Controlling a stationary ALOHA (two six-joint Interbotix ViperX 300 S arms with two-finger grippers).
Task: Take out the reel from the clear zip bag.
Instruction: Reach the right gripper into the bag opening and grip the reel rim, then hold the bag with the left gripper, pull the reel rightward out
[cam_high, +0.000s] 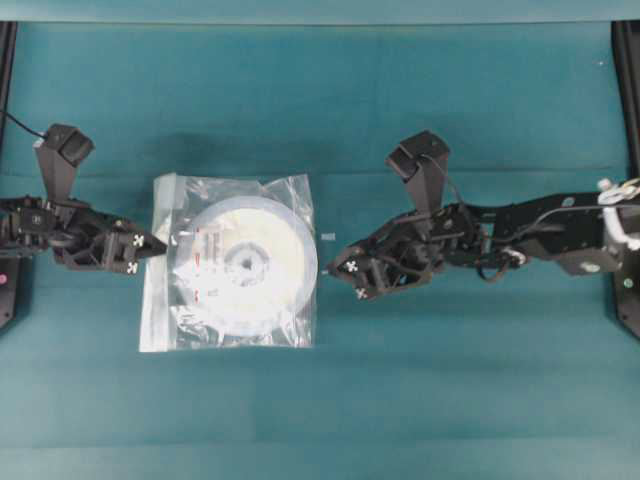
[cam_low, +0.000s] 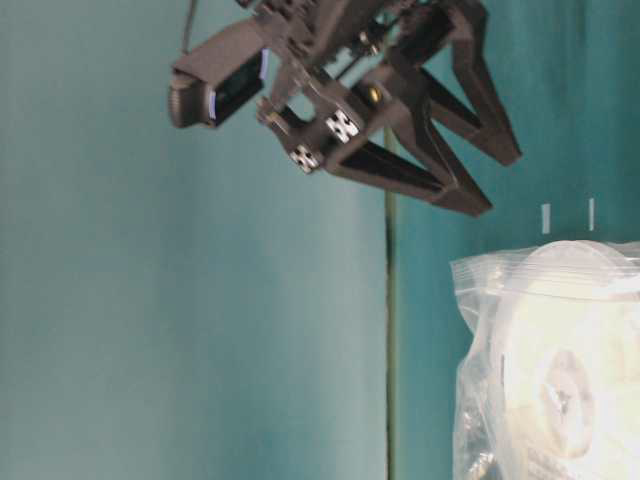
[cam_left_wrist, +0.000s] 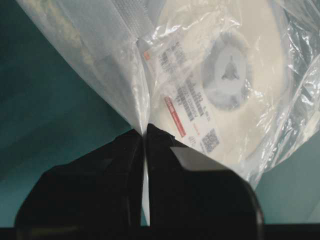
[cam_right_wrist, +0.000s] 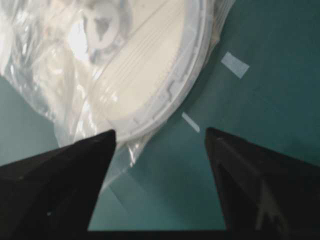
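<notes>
The clear zip bag (cam_high: 288, 196) lies flat on the teal table with the reel (cam_high: 262, 285) inside it. The reel's red-striped label (cam_high: 208, 252) faces the bag's left edge. My left gripper (cam_high: 152, 245) is shut on that edge; in the left wrist view its jaws (cam_left_wrist: 145, 131) pinch the bag film (cam_left_wrist: 115, 75), with the reel (cam_left_wrist: 250, 115) and label (cam_left_wrist: 186, 102) just beyond. My right gripper (cam_high: 342, 276) is open and empty beside the bag's right edge. In the right wrist view (cam_right_wrist: 160, 132) the reel (cam_right_wrist: 150, 70) and a bag corner (cam_right_wrist: 122, 152) lie just ahead of it.
A small white tape scrap (cam_high: 328, 236) lies on the table right of the bag and also shows in the right wrist view (cam_right_wrist: 235, 65). Black frame posts (cam_high: 628, 90) stand at the table's left and right edges. The table-level view shows the right gripper (cam_low: 500, 180) above the bag (cam_low: 480, 330).
</notes>
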